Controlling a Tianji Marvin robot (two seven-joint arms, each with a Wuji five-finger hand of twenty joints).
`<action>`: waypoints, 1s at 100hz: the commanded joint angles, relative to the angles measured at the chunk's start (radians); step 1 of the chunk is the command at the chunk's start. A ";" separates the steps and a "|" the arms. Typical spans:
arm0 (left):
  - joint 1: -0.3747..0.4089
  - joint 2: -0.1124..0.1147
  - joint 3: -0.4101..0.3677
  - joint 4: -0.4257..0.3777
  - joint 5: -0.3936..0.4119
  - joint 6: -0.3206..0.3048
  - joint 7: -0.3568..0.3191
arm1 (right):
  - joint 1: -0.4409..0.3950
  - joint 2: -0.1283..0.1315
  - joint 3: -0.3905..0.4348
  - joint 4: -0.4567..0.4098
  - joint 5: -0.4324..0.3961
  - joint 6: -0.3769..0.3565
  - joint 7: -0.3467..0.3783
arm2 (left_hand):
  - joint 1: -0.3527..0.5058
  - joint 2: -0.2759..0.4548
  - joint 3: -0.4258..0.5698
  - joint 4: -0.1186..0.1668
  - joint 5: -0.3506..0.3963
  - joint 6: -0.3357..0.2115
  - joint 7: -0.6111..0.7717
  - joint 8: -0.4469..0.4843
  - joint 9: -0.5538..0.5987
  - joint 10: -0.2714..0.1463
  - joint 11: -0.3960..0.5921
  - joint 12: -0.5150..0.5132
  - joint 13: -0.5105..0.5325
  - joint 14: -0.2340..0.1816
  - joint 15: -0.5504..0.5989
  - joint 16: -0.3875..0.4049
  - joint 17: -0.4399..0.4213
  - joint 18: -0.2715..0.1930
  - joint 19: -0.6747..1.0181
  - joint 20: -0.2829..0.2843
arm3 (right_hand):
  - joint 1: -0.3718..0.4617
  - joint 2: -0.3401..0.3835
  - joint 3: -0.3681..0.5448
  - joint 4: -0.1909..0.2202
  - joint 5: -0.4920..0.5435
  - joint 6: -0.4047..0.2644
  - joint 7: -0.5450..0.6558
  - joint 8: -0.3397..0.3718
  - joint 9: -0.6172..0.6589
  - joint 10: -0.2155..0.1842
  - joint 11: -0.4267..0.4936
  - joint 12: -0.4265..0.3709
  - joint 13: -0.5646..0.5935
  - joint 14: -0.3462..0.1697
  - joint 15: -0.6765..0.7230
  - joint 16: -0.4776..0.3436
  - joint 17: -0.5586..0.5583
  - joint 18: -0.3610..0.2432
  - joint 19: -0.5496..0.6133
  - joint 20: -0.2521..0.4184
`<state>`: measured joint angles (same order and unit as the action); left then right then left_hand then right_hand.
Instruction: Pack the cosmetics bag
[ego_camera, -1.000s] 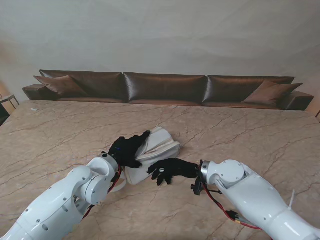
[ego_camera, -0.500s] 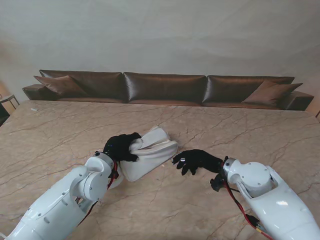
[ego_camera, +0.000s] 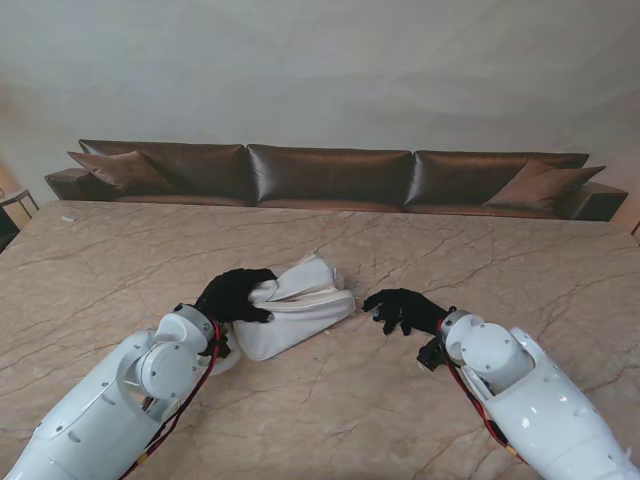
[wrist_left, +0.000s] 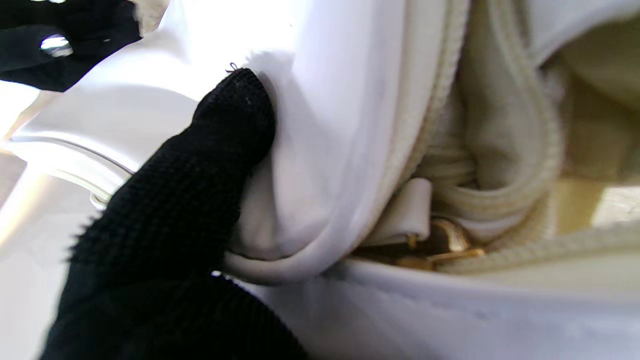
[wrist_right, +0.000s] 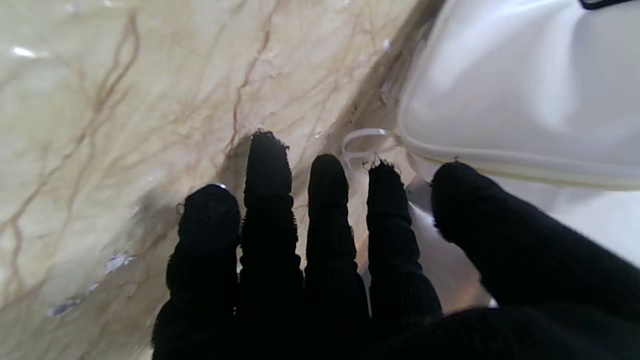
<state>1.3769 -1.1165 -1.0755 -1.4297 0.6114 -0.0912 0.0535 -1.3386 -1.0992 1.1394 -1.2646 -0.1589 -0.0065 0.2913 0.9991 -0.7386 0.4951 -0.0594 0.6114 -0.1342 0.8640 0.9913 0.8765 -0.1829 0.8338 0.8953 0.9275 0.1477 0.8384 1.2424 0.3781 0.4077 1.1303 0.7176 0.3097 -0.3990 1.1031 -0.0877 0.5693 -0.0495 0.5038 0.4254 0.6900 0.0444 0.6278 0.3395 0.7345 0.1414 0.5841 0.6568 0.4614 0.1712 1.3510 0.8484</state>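
While a long brown sofa runs across the upper part of the stand's frame, the marble bench fills everything from the middle down. At the frame's centre, just left of the midline, lies the white cosmetics bag, crumpled and tipped, its mouth gaping; the left wrist picture shows its cream zipper tape and a gold zipper pull. At the bag's left end the left hand pinches a fold of the white material. Just right of the bag, apart from it, the right hand holds nothing, its black fingers extended and slightly apart over bare bench.
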 joint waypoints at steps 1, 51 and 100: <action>0.014 -0.004 -0.009 -0.006 -0.002 -0.005 0.015 | 0.032 -0.007 -0.014 0.021 -0.008 -0.008 0.006 | 0.292 0.300 0.282 0.074 0.292 -0.216 0.416 0.128 0.083 -0.144 0.189 0.065 -0.003 -0.006 0.032 0.033 -0.012 0.031 0.003 0.018 | 0.049 -0.029 0.037 0.005 -0.069 0.005 -0.025 -0.008 -0.089 -0.019 -0.018 -0.001 -0.061 -0.034 -0.011 0.011 -0.027 -0.022 -0.003 0.022; 0.038 -0.002 -0.030 -0.025 -0.016 -0.053 0.009 | 0.263 -0.062 -0.220 0.272 0.094 -0.070 0.020 | 0.292 0.308 0.274 0.075 0.275 -0.216 0.411 0.143 0.081 -0.145 0.180 0.054 0.000 -0.012 0.022 0.028 -0.016 0.024 -0.004 0.021 | 0.241 -0.014 0.135 0.007 -0.300 -0.086 0.033 -0.091 -0.516 -0.016 0.018 -0.014 -0.565 -0.109 0.005 0.053 -0.319 -0.115 -0.202 0.084; 0.030 -0.001 -0.030 -0.020 -0.037 -0.032 -0.015 | 0.426 -0.125 -0.457 0.517 0.080 -0.243 0.026 | 0.292 0.315 0.268 0.081 0.269 -0.213 0.415 0.143 0.078 -0.145 0.182 0.050 0.001 -0.014 0.022 0.027 -0.013 0.019 -0.003 0.024 | 0.243 -0.051 0.162 0.000 -0.118 -0.150 0.111 -0.031 -0.509 -0.034 -0.193 -0.093 -0.640 -0.139 -0.182 0.007 -0.459 -0.199 -0.278 0.144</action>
<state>1.4059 -1.1147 -1.1020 -1.4442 0.5842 -0.1312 0.0448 -0.9062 -1.2164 0.7044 -0.7587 -0.0521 -0.2448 0.3035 1.0338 -0.7468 0.4949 -0.0594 0.6623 -0.1492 0.8640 1.0418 0.8807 -0.1829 0.8474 0.8985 0.9069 0.1507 0.8280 1.2592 0.3700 0.4086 1.1246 0.7215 0.5734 -0.4198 1.2204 -0.0923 0.3875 -0.1382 0.5737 0.3643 0.1977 0.0321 0.4582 0.2526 0.0925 -0.0606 0.4102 0.6617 -0.0030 -0.0675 1.1077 0.9844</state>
